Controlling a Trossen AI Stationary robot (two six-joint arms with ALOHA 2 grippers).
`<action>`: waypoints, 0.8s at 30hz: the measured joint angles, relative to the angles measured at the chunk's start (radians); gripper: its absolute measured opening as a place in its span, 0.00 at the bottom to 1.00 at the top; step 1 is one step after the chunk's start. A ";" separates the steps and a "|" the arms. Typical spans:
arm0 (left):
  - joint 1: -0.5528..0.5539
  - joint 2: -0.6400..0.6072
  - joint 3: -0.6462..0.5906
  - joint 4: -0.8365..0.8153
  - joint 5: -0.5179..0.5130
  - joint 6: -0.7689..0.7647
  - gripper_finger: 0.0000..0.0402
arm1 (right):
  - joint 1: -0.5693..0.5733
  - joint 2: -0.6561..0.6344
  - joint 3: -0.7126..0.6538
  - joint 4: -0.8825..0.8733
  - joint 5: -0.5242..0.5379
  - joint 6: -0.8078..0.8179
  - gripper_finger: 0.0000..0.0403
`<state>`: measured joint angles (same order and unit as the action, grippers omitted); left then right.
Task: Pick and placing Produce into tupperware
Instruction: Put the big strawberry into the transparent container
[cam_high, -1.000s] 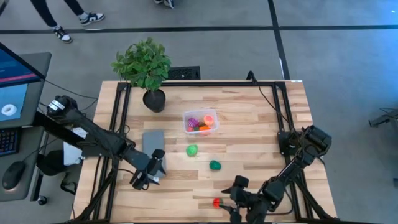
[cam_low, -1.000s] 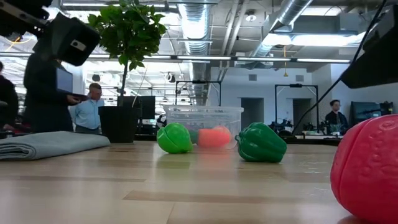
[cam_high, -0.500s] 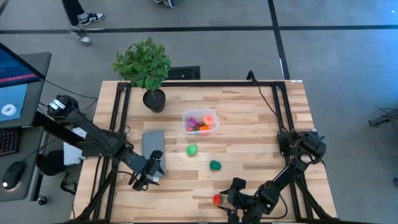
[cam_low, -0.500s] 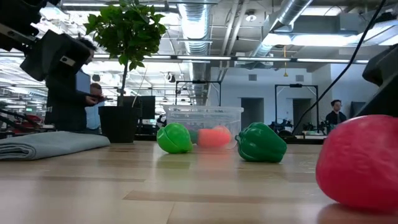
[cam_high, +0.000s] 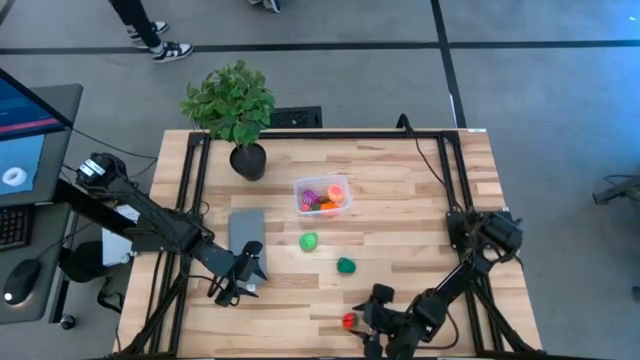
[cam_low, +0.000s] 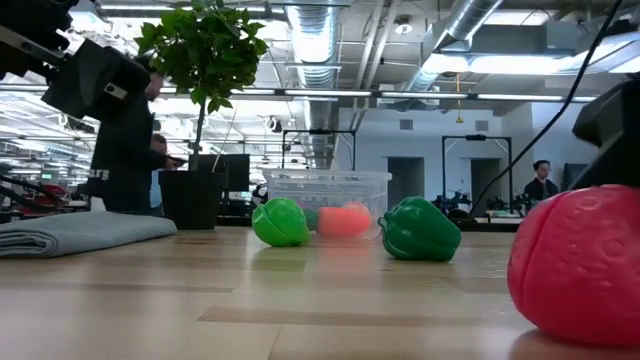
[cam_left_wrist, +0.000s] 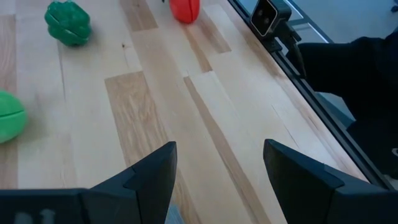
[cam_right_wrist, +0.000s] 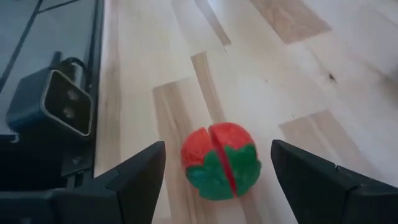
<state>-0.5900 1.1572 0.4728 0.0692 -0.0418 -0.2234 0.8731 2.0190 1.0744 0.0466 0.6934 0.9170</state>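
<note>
Right gripper (cam_right_wrist: 214, 180) edged nearer small red-and-green toy strawberry (cam_right_wrist: 221, 162), fingers spread wide. We centre fruit, then close. Left gripper (cam_left_wrist: 217, 174) open, idle.

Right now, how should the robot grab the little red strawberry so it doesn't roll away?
Probably around its round middle, one finger on each side. The red strawberry lies loose on the wooden table, and the right gripper is open with the fruit between its fingers, so coming straight forward and closing looks best.
</note>
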 joint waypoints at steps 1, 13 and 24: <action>0.000 0.000 0.000 0.000 0.000 0.000 0.57 | -0.006 0.000 0.000 -0.007 -0.016 0.006 0.80; -0.018 0.000 0.000 -0.003 -0.017 0.002 0.57 | -0.034 -0.001 0.000 -0.018 -0.051 -0.010 0.84; -0.020 0.000 0.000 -0.006 -0.019 0.002 0.57 | -0.046 -0.001 0.000 -0.015 -0.068 -0.009 0.82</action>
<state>-0.6098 1.1572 0.4728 0.0636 -0.0612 -0.2214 0.8268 2.0178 1.0744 0.0311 0.6250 0.9078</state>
